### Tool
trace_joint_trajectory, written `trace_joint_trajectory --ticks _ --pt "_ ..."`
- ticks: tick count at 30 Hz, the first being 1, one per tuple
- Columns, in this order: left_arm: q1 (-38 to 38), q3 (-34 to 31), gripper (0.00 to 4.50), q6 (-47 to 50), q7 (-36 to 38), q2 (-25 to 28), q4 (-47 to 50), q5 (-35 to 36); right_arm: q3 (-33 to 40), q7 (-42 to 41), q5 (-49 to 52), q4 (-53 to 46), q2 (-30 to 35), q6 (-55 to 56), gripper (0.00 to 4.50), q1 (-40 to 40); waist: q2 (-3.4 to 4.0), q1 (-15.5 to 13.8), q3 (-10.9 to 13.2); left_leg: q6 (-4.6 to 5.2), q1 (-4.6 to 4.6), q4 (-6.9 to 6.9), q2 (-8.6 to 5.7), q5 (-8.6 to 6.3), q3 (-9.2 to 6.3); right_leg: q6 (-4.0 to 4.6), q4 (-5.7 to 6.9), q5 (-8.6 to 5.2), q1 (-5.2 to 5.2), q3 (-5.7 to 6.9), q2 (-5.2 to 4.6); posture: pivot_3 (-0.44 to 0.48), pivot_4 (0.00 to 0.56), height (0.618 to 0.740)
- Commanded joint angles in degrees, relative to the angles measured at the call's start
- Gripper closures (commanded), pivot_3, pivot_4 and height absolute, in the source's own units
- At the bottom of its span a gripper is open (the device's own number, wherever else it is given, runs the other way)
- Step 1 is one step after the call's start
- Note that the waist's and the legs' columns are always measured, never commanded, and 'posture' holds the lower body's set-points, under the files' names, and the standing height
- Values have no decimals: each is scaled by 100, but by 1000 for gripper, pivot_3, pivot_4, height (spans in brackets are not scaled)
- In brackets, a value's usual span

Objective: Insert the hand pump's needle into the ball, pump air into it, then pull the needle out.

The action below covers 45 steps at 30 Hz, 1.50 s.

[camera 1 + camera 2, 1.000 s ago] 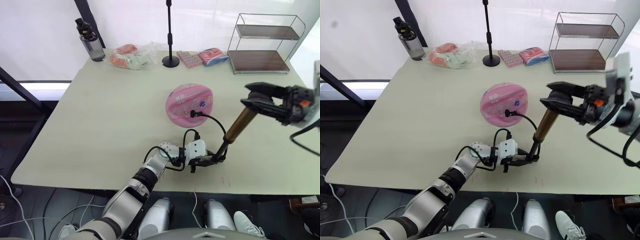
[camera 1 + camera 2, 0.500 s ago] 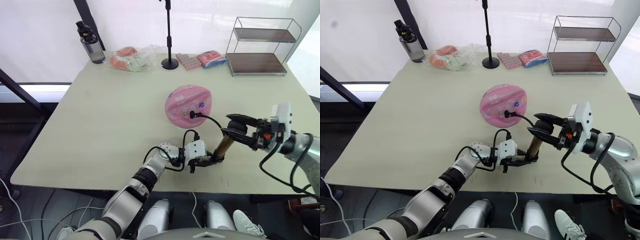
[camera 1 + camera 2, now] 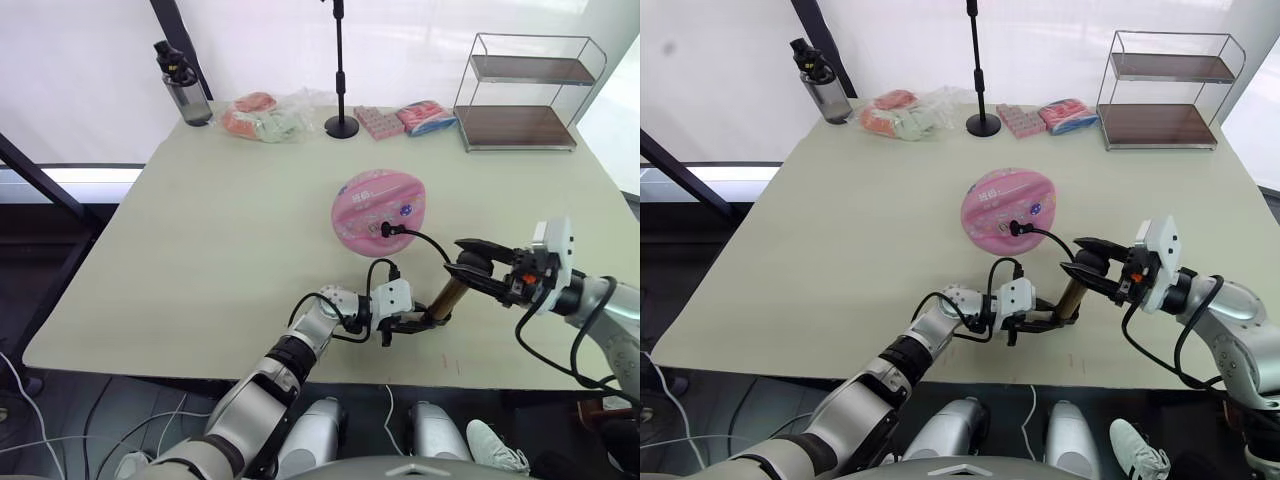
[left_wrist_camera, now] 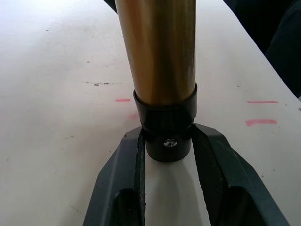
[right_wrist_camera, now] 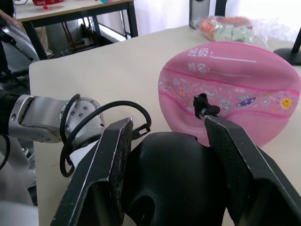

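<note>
The pink ball (image 3: 379, 212) lies on the table's middle. The needle's black fitting (image 5: 202, 104) sits in the ball's near side, and the thin black hose (image 3: 425, 240) curves from it back to the hand pump. The gold cylinder (image 3: 449, 296) leans toward my right. My left gripper (image 3: 418, 322) is shut on its black bottom cap (image 4: 167, 136), low on the table. At the top end, my right gripper (image 3: 462, 270) is shut on the black handle (image 5: 171, 174), which sits close to the cylinder.
At the table's far edge stand a wire shelf (image 3: 520, 90), a black stand (image 3: 341, 124), a water bottle (image 3: 181, 85), a plastic bag of items (image 3: 265, 113) and two small packets (image 3: 378, 118). The pump is near the table's front edge (image 3: 420, 372).
My right gripper has come down with the handle, so the pump has shortened and leans lower. My left gripper and the ball have kept their places.
</note>
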State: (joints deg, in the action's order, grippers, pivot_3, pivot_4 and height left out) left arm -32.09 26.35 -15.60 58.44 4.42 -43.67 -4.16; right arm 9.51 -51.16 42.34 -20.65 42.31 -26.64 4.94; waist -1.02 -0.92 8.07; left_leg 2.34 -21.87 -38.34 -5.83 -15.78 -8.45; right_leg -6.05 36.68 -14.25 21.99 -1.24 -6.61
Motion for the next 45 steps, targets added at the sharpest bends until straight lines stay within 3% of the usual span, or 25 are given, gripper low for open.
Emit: trace_joint_trajectory --ticks 1,15,22,33,45 --pt "219 185 3422 167 70 174 -366 -321 693 -10 538 -299 332 -319 2480 299 3 0 2 0 -4 1 0 0 0 0 0 0 4 -1 0 0 150 736" --pt "199 207 3422 212 49 191 -425 -367 1744 310 2214 -162 1454 -1631 2480 1924 32 -1 40 1 -23 0 -5 0 9 -2 -3 2 17 -2 -14 0 150 736" --pt "248 246 3422 141 57 220 -386 -411 1862 328 2397 -45 1747 -1900 2480 2236 23 -5 46 0 -66 -6 -5 1 7 0 1 3 60 -1 -14 0 150 736" --pt "304 226 3422 39 -71 309 -369 -433 1011 354 1521 -722 733 -1304 2480 863 -18 10 15 0 -54 -5 -1 1 5 1 6 4 58 0 -8 0 150 736" --pt "314 242 3422 -48 -226 359 -378 -438 -467 2 -377 -288 -212 219 2480 -226 -41 22 -3 -1 18 1 8 0 5 1 5 2 -8 -2 7 0 150 736"
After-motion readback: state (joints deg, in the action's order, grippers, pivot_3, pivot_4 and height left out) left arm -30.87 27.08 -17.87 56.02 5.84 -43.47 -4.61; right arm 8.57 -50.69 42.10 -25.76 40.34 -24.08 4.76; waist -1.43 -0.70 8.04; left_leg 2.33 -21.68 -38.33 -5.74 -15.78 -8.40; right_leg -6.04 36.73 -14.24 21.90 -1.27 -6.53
